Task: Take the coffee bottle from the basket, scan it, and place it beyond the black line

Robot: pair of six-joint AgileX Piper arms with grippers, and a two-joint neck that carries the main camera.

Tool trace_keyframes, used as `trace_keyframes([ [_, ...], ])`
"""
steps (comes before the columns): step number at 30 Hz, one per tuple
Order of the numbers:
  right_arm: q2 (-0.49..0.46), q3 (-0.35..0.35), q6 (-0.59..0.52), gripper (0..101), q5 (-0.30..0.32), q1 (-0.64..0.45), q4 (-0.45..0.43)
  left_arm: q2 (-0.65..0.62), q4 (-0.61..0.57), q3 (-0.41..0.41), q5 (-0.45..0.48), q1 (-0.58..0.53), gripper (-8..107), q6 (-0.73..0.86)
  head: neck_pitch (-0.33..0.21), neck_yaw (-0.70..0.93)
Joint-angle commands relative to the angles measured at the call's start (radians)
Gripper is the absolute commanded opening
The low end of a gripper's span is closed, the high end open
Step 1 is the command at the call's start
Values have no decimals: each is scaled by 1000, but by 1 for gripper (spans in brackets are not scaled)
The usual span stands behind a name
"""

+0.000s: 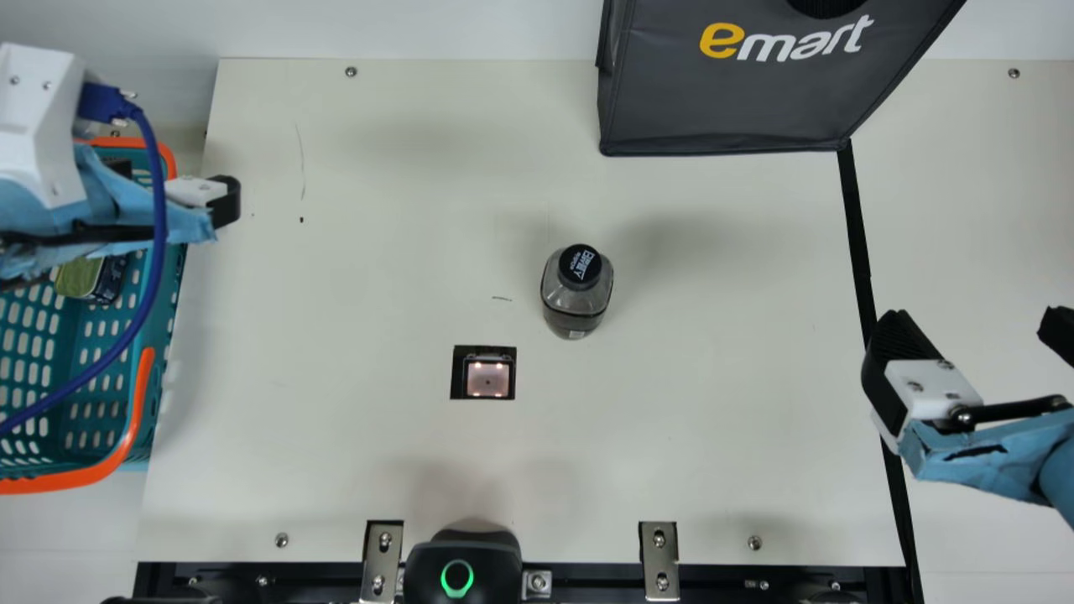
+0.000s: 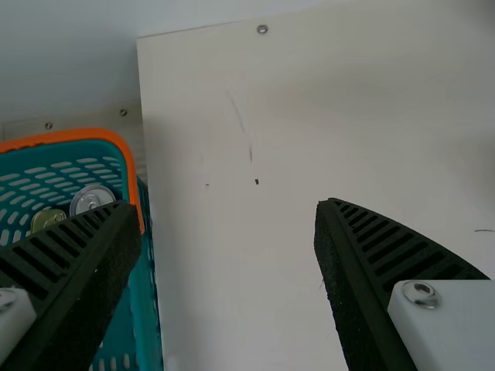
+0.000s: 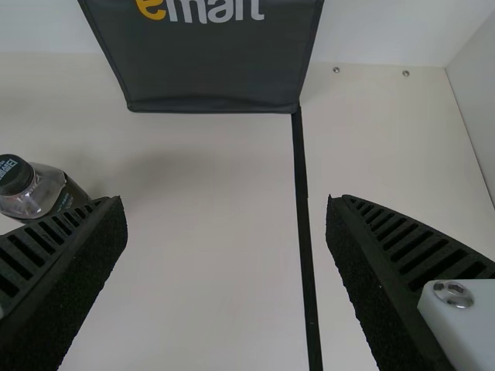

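"Cream worktop (image 1: 377, 461), main view: where's our coffee bottle (image 1: 576, 298)?"

"Upright, between basket (image 1: 138, 403) and black line (image 1: 857, 226). Left tool (image 1: 151, 222) over basket, right tool (image 1: 973, 327) near line."

"Left wrist view?"

"We've got left tool (image 2: 228, 205) wide open."

"Right wrist view?"

"We mark right tool (image 3: 226, 199) open too."

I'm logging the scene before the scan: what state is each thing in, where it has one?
Coffee bottle: upright, capped, short of the black line.
Scanner window: lit, uncovered.
Black device: green ring glowing.
Basket: upright, holding cans.
Dark bag: standing, contents can't be told.
Left gripper: open, empty.
Right gripper: open, empty.
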Motion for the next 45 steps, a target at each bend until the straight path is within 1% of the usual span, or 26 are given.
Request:
trace_keyframes([
  [1,0,0,0,91,0,0,0,-17,-5,18,0,12,90,5,-26,2],
  [14,0,0,0,91,0,0,0,-147,-50,152,9,90,90,55,-26,2],
  [21,0,0,0,91,0,0,0,-212,-67,196,23,110,90,56,-26,2],
  [30,0,0,0,91,0,0,0,-260,-62,211,29,101,90,22,-26,2],
  [45,0,0,0,91,0,0,0,-282,-62,211,47,65,90,-5,-26,2],
])
